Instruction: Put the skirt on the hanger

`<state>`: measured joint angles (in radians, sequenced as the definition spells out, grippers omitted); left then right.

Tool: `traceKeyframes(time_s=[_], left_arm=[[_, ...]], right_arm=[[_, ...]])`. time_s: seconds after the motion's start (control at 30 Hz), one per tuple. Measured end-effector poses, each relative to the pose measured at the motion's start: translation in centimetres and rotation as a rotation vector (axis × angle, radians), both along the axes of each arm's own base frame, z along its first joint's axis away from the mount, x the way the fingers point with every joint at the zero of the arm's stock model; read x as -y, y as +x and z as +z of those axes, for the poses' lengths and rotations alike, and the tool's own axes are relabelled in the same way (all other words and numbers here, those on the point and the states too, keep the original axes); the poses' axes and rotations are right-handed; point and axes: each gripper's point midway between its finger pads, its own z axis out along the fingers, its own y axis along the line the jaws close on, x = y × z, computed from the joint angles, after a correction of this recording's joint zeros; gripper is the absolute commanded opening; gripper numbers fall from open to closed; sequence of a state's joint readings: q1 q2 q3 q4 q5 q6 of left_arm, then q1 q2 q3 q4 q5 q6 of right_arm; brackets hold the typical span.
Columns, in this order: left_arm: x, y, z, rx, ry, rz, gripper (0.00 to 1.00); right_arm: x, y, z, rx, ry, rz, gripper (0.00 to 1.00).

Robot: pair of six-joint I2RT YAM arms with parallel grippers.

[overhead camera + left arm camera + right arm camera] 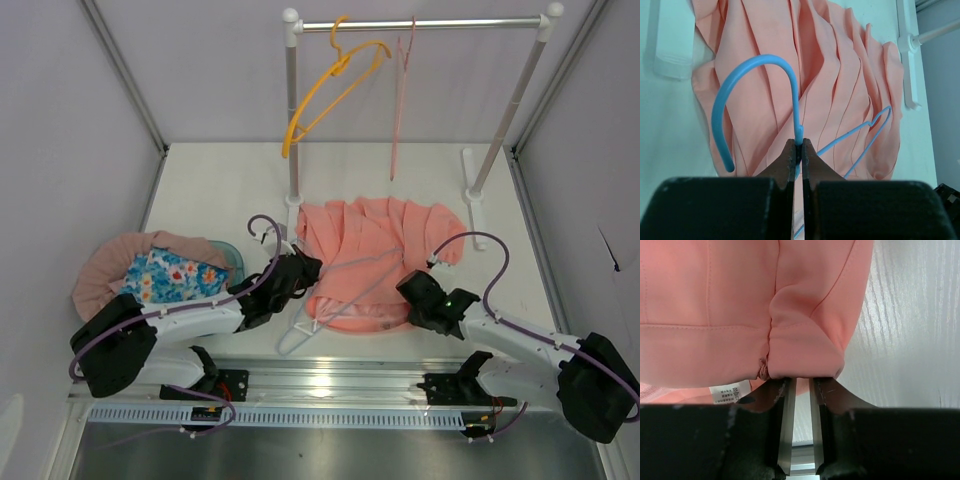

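The pink pleated skirt (370, 240) lies spread on the white table. A pale blue wire hanger (340, 285) lies across its near part. My left gripper (300, 268) is shut on the hanger's neck just below the hook (747, 75), at the skirt's left edge (830, 75). My right gripper (415, 290) is at the skirt's near right corner. In the right wrist view its tips (802, 380) sit under the bunched waistband (740, 300) with a narrow gap between the jaws, and the cloth folds over them.
A clothes rail (420, 22) stands at the back with a yellow hanger (330, 85) and a pink hanger (400, 90). Its post (293, 130) and white foot (475, 195) border the skirt. A pile of clothes (150, 265) lies in a teal bowl (235, 255) at the left.
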<state>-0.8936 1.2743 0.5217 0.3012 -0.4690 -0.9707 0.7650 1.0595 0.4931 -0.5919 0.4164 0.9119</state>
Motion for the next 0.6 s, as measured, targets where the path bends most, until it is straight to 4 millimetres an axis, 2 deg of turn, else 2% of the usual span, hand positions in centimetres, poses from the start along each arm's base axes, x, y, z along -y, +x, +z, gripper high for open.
traceKeyframes(time_s=[0.1,0.13,0.37,0.47,0.6], left_arm=[[0.5,-0.6,-0.1,0.007,0.009,-0.008,0.00],[0.8,-0.9,-0.2,0.008,0.012,-0.015,0.00],[1.4,-1.5,-1.3,-0.008,0.031,-0.021,0.00],[1.5,-1.5,-1.3,-0.008,0.029,-0.020,0.00],[1.5,-1.5,-1.3,-0.008,0.027,-0.020,0.00]], right_arm=[[-0.5,-0.3,0.1,0.003,-0.002,0.032,0.38],[-0.8,-0.5,0.2,0.006,0.001,0.046,0.39],[-2.9,-1.0,2.5,0.056,0.018,0.119,0.39],[-2.8,-0.7,2.8,0.067,0.009,0.107,0.37],[-2.1,-0.8,2.1,0.044,-0.037,0.093,0.36]])
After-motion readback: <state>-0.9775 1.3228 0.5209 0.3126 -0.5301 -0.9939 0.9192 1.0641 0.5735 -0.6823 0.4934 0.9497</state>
